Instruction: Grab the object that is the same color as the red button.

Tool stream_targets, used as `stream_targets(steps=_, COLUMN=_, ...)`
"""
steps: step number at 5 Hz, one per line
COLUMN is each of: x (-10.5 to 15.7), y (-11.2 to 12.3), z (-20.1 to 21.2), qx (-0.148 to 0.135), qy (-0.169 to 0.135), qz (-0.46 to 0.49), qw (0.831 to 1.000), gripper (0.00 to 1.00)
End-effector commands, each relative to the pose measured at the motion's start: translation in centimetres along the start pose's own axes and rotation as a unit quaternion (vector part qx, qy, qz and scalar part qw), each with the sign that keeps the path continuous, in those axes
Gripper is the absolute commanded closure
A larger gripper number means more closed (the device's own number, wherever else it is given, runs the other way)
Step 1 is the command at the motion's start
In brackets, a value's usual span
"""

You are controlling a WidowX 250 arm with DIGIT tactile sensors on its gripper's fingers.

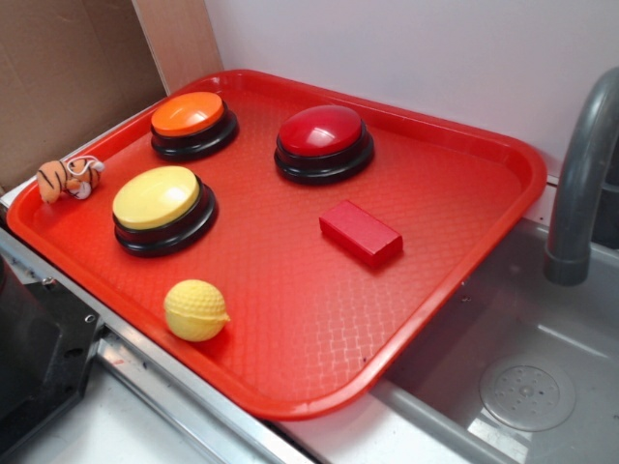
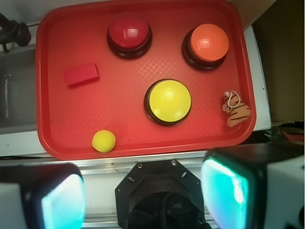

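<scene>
A small flat red block lies on the red tray, right of centre; in the wrist view the block is at the tray's left. The red button, a dark-red dome on a black base, stands behind it, also in the wrist view. My gripper is open and empty, high above the tray's near edge, over the robot's base. Its two pads glow teal at the bottom of the wrist view. The gripper does not show in the exterior view.
An orange button, a yellow button, a yellow golf ball and a small tiger toy are on the tray. A grey sink with a faucet lies to the right. Cardboard stands behind.
</scene>
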State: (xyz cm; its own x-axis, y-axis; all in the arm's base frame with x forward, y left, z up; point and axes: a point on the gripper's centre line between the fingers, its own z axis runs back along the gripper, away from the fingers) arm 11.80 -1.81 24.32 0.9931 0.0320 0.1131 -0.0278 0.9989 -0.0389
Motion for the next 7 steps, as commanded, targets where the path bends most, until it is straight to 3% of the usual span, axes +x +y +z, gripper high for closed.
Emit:
stream_targets(steps=1, x=0.0, y=0.0, z=0.0, qx=0.0, qy=0.0, qz=0.0, qw=1.0, gripper=0.0)
stream_targets(steps=2, x=4.4, y=0.5, z=0.5, qx=0.0, qy=0.007, qz=-0.019, qw=1.0, gripper=0.0)
stream_targets(steps=4, x=13.1, y=0.9, z=-2.8, qx=-0.003, qy=0.085, qz=-0.079, qw=0.993, gripper=0.0)
stream_targets(steps=5, x=16.0, y=-3.4, z=-5.9, qx=0.004, qy=0.132, qz=-0.188, qw=0.973, gripper=0.0)
stream_targets(steps=6, x=16.1, y=-7.7, z=-8.9, qx=0.018, qy=0.157, qz=-0.293, qw=0.943, gripper=0.0)
stream_targets(steps=7, x=12.7, y=-10.1, z=-9.8, qx=0.032, qy=0.15, qz=-0.375, qw=0.914, gripper=0.0)
